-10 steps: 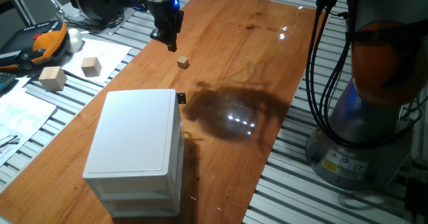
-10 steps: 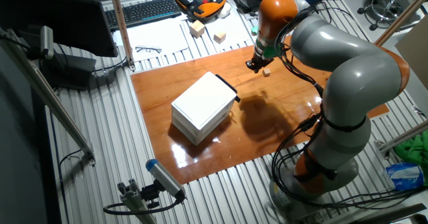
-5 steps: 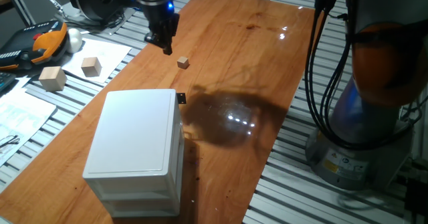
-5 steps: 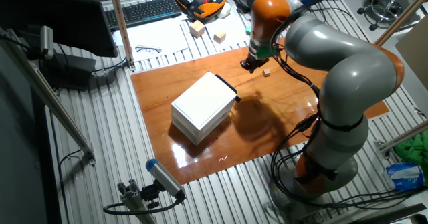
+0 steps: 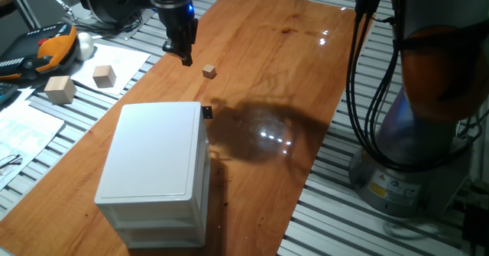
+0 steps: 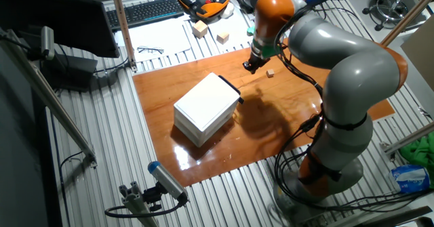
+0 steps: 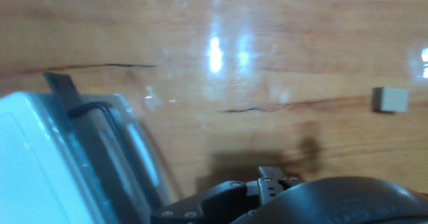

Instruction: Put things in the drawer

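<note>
The tiny tan cube (image 5: 209,72) lies alone on the wooden table, also seen as the cube (image 6: 270,72) and, at the right edge of the hand view, the cube (image 7: 391,99). My gripper (image 5: 186,56) hovers just left of it, apart from it, fingers together and holding nothing; it shows too as the gripper (image 6: 249,66). The white cabinet (image 5: 157,164) stands nearer the front with its top drawer pushed in; the drawer's black knob (image 5: 207,111) faces the cube. In the hand view the cabinet (image 7: 47,164) fills the lower left.
Two larger pale wooden blocks (image 5: 59,89) (image 5: 104,75) sit on papers left of the table. An orange pendant (image 5: 57,46) and cables lie at the back left. My arm's base (image 5: 428,134) stands to the right.
My gripper has slid a little to the left, away from the cube. The cube and the cabinet have not moved.
</note>
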Robot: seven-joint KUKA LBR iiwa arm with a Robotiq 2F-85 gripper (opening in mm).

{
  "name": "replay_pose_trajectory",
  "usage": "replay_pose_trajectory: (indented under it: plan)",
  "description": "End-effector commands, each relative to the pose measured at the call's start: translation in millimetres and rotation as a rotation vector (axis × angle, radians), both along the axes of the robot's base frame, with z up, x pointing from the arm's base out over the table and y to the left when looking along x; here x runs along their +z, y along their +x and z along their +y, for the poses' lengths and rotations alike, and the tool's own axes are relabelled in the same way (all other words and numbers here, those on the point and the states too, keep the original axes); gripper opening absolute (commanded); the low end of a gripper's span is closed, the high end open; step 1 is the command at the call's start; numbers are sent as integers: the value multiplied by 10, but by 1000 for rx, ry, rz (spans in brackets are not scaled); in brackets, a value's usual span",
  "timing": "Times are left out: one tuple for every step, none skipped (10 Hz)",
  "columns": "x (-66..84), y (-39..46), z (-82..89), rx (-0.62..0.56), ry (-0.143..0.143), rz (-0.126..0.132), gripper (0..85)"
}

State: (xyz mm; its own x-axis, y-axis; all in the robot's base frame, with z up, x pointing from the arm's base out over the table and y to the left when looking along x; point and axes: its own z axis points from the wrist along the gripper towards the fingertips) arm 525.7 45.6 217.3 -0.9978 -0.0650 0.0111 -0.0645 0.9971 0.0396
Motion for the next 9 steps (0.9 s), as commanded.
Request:
replay_pose_trajectory:
  plan:
    - [0, -5, 11, -176, 8, 5, 0]
    - [7, -10, 15, -274, 0, 11, 0]
    - [19, -16, 14, -338, -8, 11, 0]
    - [20, -13, 0, -270, -23, -12, 0]
    - [24, -7, -4, -146, -15, -31, 0]
    - [23, -12, 4, -77, -26, -40, 0]
    - [20, -15, 13, -28, -49, -43, 0]
    - [18, -22, 20, -26, -52, -35, 0]
    - [29, -20, 8, -34, -48, -35, 0]
